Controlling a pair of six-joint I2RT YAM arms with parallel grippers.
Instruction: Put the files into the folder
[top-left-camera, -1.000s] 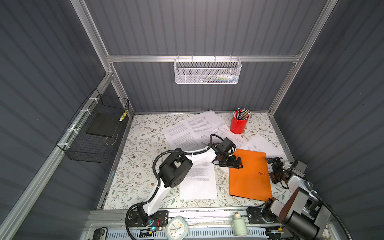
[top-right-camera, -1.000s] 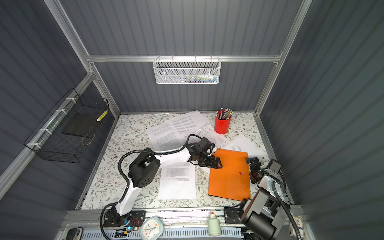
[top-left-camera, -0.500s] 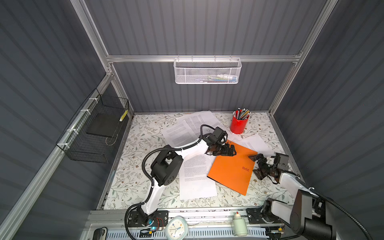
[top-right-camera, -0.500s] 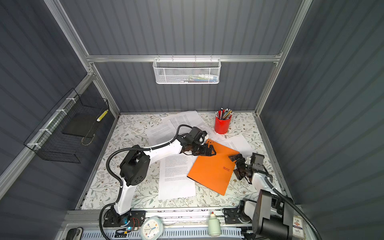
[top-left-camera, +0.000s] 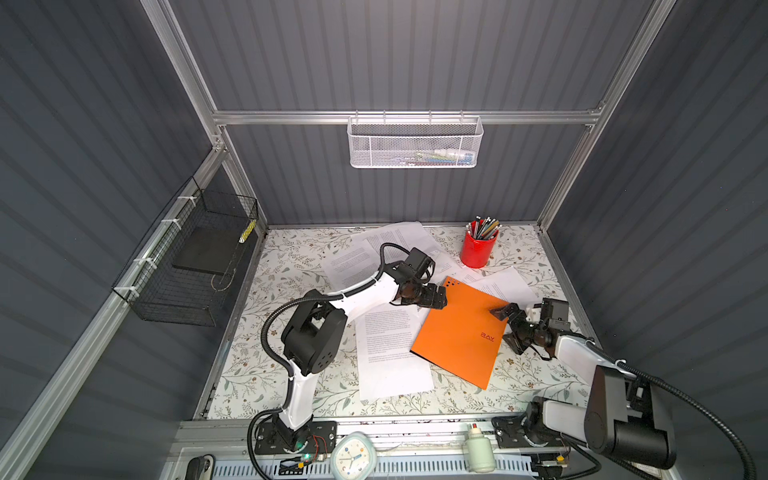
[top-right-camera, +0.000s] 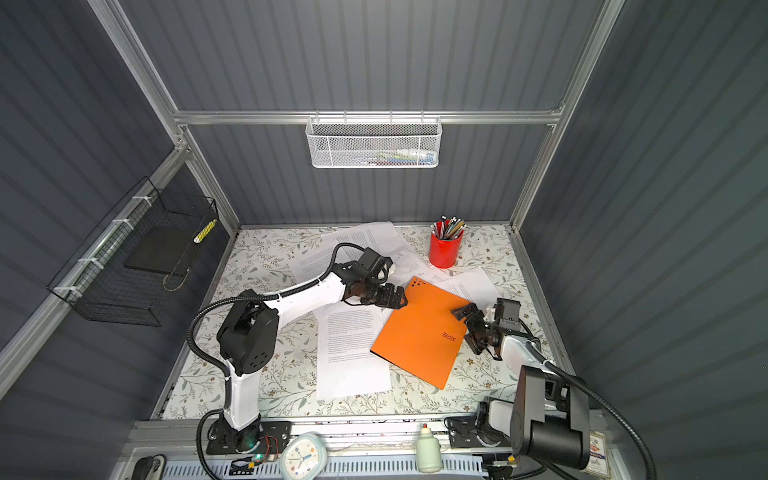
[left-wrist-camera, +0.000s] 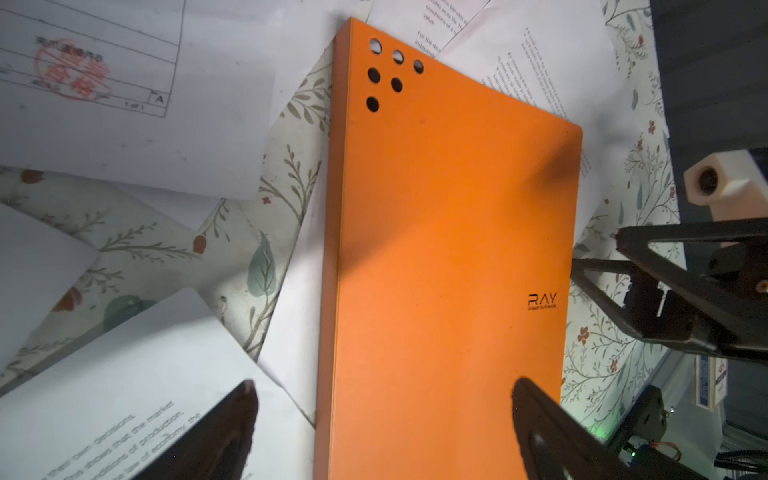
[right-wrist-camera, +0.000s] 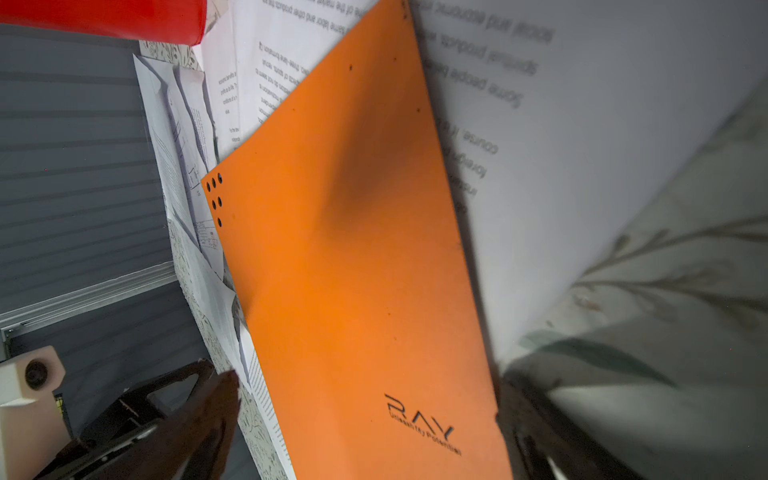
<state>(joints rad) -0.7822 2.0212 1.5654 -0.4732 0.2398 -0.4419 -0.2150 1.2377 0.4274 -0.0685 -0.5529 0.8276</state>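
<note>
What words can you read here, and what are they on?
"RAY": on the orange folder; the tiny line under it is blurred.
"1 of 1" and "A": on the stamped sheet; the red stamp is unreadable.
Other sheets: scraps such as "own decisions" and "Some people"; much of the print is too small or blurred.

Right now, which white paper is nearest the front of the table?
The white printed paper sheet left of the thin orange folder, partly under it; the other sheets lie further back.

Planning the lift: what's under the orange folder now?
The folder lies closed on printed sheets: that one under its left edge, another under its far-right edge. Whatever is beneath its middle, or inside, is covered.
</note>
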